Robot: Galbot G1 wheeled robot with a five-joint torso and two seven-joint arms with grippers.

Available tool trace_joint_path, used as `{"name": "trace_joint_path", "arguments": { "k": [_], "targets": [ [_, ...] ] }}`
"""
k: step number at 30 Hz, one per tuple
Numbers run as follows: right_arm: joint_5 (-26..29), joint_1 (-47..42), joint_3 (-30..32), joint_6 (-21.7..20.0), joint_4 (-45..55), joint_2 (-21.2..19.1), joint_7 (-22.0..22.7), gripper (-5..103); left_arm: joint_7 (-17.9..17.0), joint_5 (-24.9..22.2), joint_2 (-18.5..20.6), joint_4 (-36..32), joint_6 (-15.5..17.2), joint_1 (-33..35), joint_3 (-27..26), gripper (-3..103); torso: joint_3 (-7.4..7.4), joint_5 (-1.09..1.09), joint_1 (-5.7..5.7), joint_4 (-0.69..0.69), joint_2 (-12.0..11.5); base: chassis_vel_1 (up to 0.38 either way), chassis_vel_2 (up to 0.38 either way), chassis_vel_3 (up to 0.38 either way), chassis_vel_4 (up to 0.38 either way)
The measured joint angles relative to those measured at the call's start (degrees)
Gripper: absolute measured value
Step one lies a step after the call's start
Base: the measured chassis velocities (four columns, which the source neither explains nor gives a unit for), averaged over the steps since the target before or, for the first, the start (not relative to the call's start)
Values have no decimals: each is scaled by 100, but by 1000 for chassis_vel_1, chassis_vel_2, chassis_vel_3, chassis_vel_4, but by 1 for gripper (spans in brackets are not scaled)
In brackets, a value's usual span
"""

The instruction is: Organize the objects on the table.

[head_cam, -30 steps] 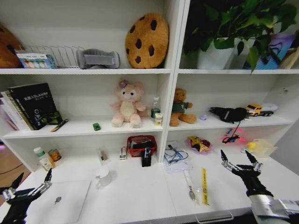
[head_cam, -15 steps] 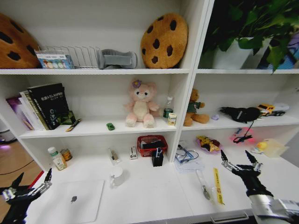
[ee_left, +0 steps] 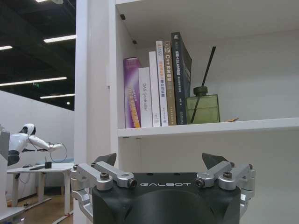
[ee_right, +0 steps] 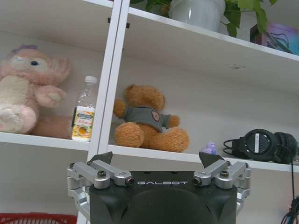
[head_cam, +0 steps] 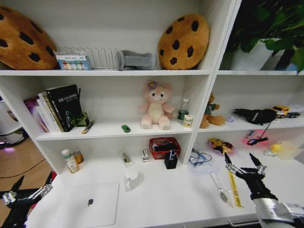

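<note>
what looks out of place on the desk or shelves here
A green toy car sits alone on the middle shelf beside the pink plush, and a spoon and yellow ruler lie loose on the desk.

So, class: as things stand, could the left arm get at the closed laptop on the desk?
Probably yes: the left gripper, open, hovers just beside the laptop, with nothing between them on the table.

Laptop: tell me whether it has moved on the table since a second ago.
No. The laptop sits farther right in the head view, but the mug, red basket and shelf divider shifted right equally. The camera turned; the laptop stayed left of the mug.
</note>
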Motion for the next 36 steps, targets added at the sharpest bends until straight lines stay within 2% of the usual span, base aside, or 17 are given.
{"name": "trace_joint_path", "arguments": {
  "k": [26,33,36],
  "targets": [
    [0,1,0,0,0,0,0,100,1,0,0,0,0,0,0,100,0,3,0,0,0,138,123,-143,-120],
    [0,1,0,0,0,0,0,100,1,0,0,0,0,0,0,100,1,-1,1,2,-1,199,1,-206,2],
    [0,1,0,0,0,0,-1,100,1,0,0,0,0,0,0,100,0,1,1,-1,0,208,-121,-222,146]
  ]
}}
